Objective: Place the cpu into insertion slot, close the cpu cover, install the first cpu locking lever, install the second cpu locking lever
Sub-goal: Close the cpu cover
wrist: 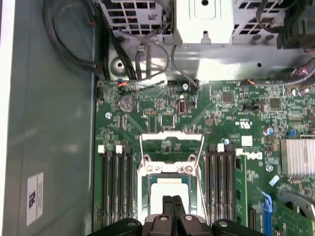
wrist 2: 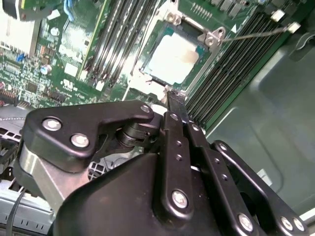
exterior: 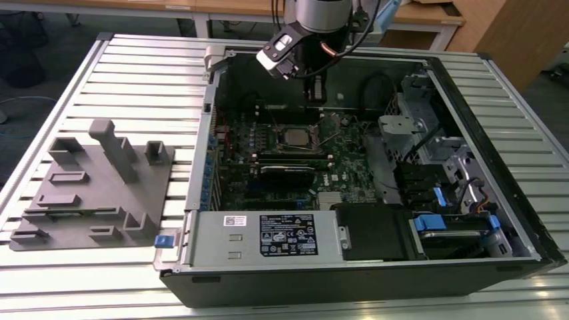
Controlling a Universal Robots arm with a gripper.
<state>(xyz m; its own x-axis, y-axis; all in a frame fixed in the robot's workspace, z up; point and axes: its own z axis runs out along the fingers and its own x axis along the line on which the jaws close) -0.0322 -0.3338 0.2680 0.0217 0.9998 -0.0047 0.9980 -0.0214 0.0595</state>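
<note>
- Cpu (wrist: pixel 170 189) sits in the insertion slot (wrist: pixel 145 196); placing looks done.
- cpu cover (wrist: pixel 172 133) looks hinged up behind the slot, so not yet closed.
- locking lever (wrist 2: pixel 256 32) sticks out free; both levers seem left to do.
- tool (wrist: pixel 172 201) pinched together, holding nothing, tips just over the slot's edge.

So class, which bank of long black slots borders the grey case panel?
The slot bank at the board's edge, against the grey panel; the other bank lies beyond the socket.
</note>
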